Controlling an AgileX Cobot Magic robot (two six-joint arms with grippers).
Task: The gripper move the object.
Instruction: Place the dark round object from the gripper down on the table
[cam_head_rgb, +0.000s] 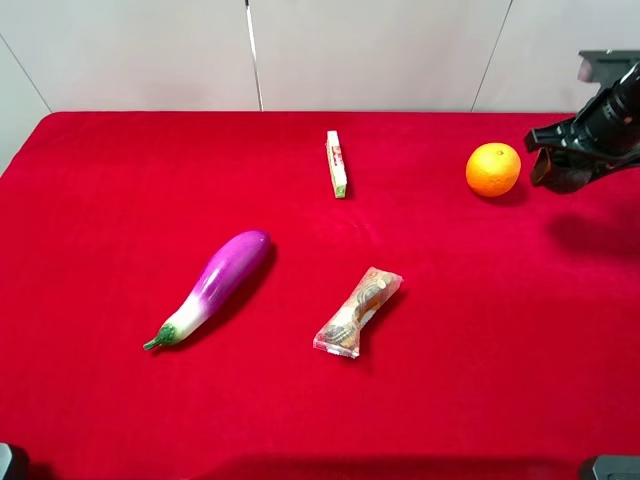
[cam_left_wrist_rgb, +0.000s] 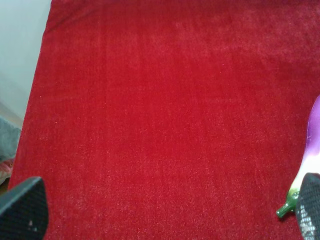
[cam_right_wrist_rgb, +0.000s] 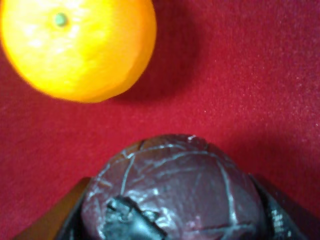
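Observation:
My right gripper (cam_head_rgb: 560, 168) hangs above the red cloth at the far right, just right of the orange fruit (cam_head_rgb: 493, 169). It is shut on the dark brown, wrinkled, grooved ball (cam_head_rgb: 563, 176), held off the cloth. The right wrist view shows the ball (cam_right_wrist_rgb: 175, 190) filling the space between the fingers, with the orange (cam_right_wrist_rgb: 77, 47) beyond it on the cloth. My left gripper is out of the exterior view. In the left wrist view its fingertips (cam_left_wrist_rgb: 22, 210) stand wide apart and empty over bare red cloth.
A purple eggplant (cam_head_rgb: 212, 284) lies left of centre; its green stem end shows in the left wrist view (cam_left_wrist_rgb: 312, 160). A clear-wrapped snack packet (cam_head_rgb: 357, 312) lies mid-table. A small white box (cam_head_rgb: 337, 163) stands at the back centre. The table's back edge meets a white wall.

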